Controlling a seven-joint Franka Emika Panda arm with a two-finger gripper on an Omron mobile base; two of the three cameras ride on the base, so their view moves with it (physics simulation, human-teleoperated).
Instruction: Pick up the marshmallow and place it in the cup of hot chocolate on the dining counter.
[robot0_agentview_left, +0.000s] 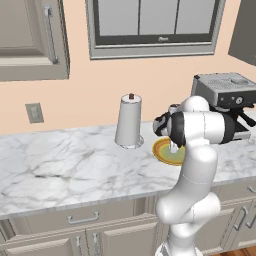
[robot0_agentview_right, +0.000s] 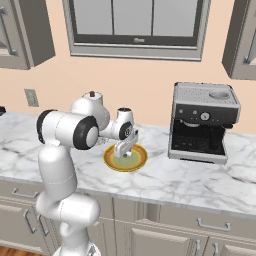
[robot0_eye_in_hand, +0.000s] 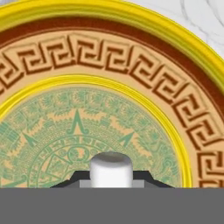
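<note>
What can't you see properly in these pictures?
- Left base view: the arm's white body covers part of the plate.
- Right base view: the gripper hides the middle of the plate.
- Hand view: the marshmallow sits between the fingertips; its lower part is cut off, and whether they squeeze it is unclear.

Even, bright rendered light with no glare or harsh shadows. The white grey-veined marble counter (robot0_agentview_left: 60, 165) looks crisp in both base views; the hand view is slightly soft close up, without edge distortion.
</note>
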